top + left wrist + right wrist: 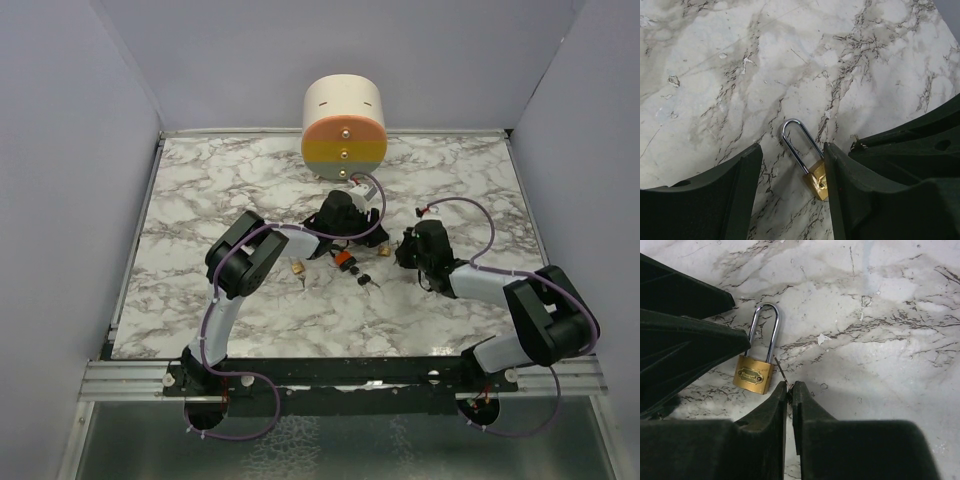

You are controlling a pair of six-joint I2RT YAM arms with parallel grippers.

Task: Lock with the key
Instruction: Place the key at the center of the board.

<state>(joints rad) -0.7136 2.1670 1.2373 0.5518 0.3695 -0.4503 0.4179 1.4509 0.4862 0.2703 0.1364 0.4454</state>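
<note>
Two arms rose from the near edge of the marble table (200,190) and bent inward toward its middle. Nearest of the loose things, a key (366,281) lay flat on the surface just on the near side of centre, between the arms and touched by neither. A small brass padlock (297,270) sat close by on the left arm's side. Beyond them the left gripper (792,149) stood partly open with nothing in its grasp. Its fingers straddled a long-shackled brass padlock (816,181), whose body touched one finger, probably so that the lock could be steadied. The right gripper (789,386) was pinched together just beside that lock's body, with the lock's thin key at its tips. By this layout the lock's key was already picked up. At the far edge stood a cream cylinder (345,120) banded orange and yellow. Plain lilac-grey walls (70,150) closed in three sides.
</note>
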